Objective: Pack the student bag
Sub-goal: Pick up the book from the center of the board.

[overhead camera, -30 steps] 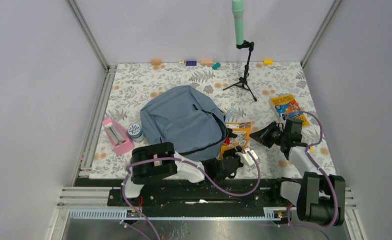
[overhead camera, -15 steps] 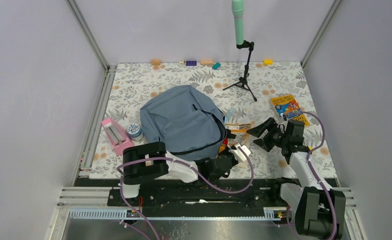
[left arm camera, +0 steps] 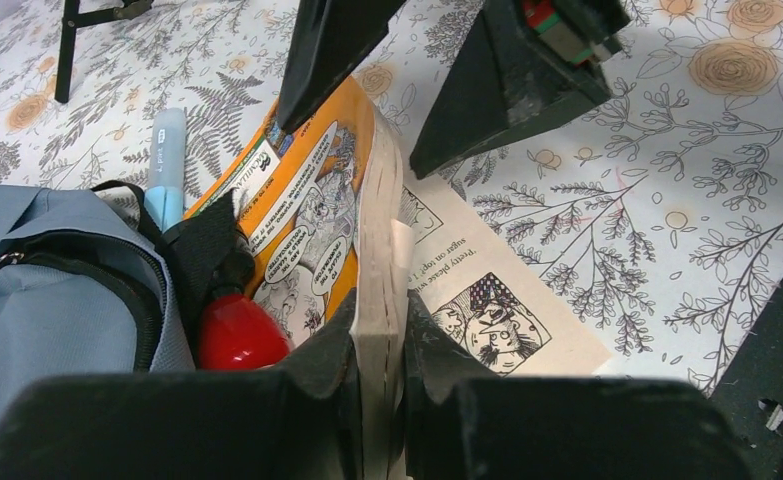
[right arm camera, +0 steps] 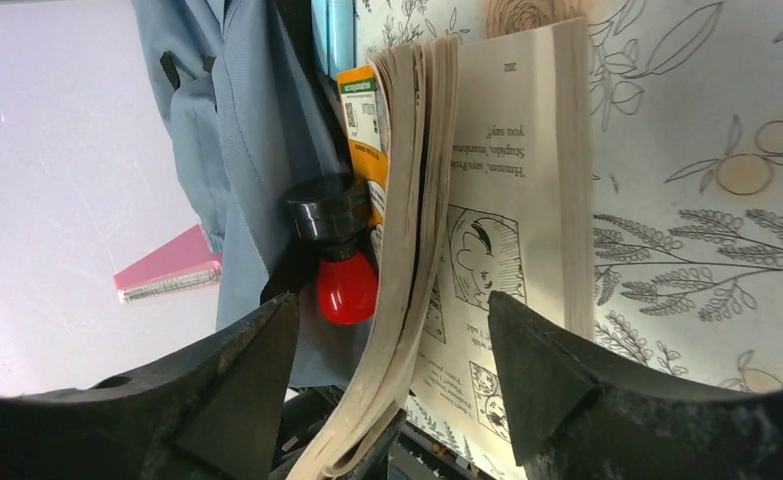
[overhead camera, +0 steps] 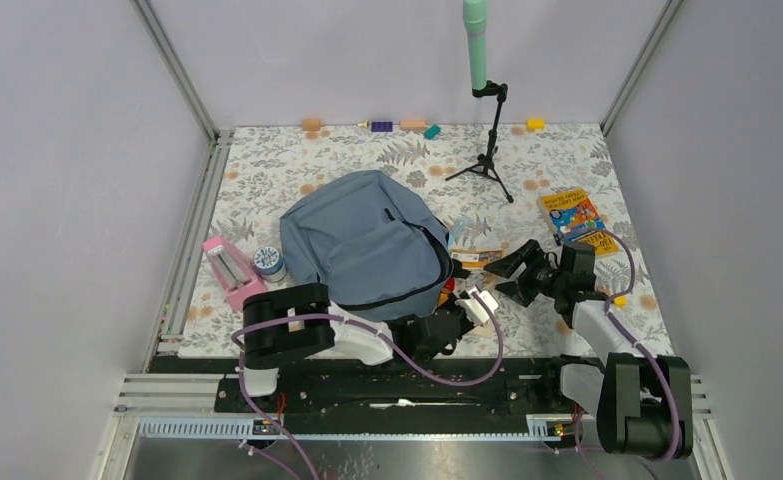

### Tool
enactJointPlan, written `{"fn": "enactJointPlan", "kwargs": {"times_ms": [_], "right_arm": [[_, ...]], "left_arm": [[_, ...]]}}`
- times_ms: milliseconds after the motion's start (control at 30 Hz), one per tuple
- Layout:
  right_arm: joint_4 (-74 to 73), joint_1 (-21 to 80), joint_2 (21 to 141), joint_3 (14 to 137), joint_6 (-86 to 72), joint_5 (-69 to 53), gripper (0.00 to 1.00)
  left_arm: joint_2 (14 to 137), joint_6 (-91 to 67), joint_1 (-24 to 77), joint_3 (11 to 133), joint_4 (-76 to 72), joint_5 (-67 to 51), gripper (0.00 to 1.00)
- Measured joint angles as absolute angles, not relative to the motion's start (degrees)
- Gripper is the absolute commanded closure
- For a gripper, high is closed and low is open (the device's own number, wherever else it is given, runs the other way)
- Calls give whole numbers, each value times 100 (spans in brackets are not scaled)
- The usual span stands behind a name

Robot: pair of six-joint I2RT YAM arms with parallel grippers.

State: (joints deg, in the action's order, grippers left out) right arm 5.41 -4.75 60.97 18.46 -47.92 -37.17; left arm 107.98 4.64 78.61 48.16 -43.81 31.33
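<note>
The student bag (overhead camera: 367, 245) lies flat on the mat, its zipper part open on its right side (left arm camera: 47, 290). An orange comic book (left arm camera: 317, 220) stands on edge against that opening, some pages fallen flat onto the mat. My left gripper (left arm camera: 379, 350) is shut on the book's near edge (overhead camera: 477, 257). My right gripper (right arm camera: 392, 370) is open, one finger on each side of the upright pages and not pressing them. In the top view it (overhead camera: 513, 277) sits just right of the book. A red bulb-shaped item with a black cap (right arm camera: 345, 285) lies between book and bag.
A blue pen (left arm camera: 167, 160) lies by the bag's opening. A second book (overhead camera: 575, 215) is at the right. A pink notebook (overhead camera: 232, 272) and a round tin (overhead camera: 267, 260) sit left of the bag. A tripod stand (overhead camera: 487, 150) is behind, small blocks (overhead camera: 412, 125) along the far wall.
The comic book went from being held at a tilt to standing more upright against the bag. My right gripper opened and let it go. My left gripper closed on its near edge and shifted slightly left.
</note>
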Motion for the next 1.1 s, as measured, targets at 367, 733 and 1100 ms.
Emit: {"fn": "enactJointPlan", "kwargs": {"times_ms": [367, 733, 1100], "right_arm": [[851, -246, 6053, 1693, -5284, -3500, 100], [-906, -239, 4362, 1968, -4888, -1885, 100], [-2182, -239, 3288, 2799, -4010, -1601, 100]], "left_arm": [[10558, 379, 7841, 4737, -4187, 2718, 30], [8956, -451, 7856, 4211, -3817, 2453, 2], [8012, -3065, 6768, 4278, -2296, 1048, 1]]}}
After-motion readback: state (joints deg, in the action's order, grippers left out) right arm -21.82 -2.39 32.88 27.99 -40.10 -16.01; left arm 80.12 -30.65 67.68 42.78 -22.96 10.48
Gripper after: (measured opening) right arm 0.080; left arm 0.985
